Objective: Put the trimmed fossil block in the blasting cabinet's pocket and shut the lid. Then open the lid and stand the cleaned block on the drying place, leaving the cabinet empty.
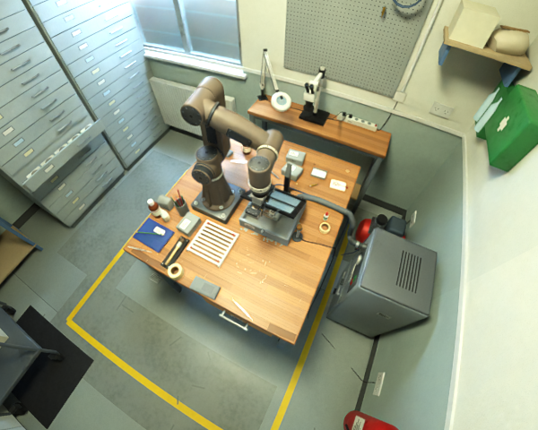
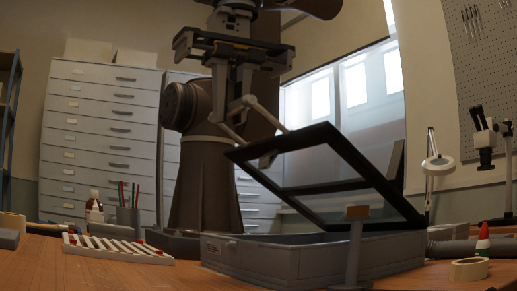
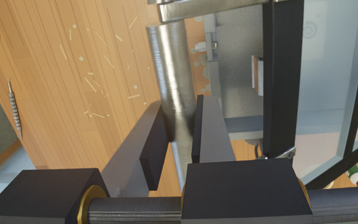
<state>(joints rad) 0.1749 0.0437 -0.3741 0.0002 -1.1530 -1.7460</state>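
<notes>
In the middle of the wooden bench stands the grey blasting cabinet (image 2: pixel 312 255), its dark-framed glass lid (image 2: pixel 328 173) raised at a slant on its rear hinge. The lid's metal handle bar (image 3: pixel 175 80) is held in my closed gripper (image 2: pixel 232 114), above the cabinet's front edge. Through the opening, the wrist camera shows a pale block with a brown side (image 3: pixel 257 75) inside the cabinet on its grey floor. The white slatted drying rack (image 1: pixel 212 242) lies on the bench left of the cabinet, with nothing on it.
A grey machine box (image 1: pixel 385 282) stands on the floor right of the bench, joined to the cabinet by a hose (image 2: pixel 469 248). A short post (image 2: pixel 352 250) stands in front of the cabinet, with a tape roll (image 2: pixel 469 269) and glue bottle (image 2: pixel 483 244) to its right.
</notes>
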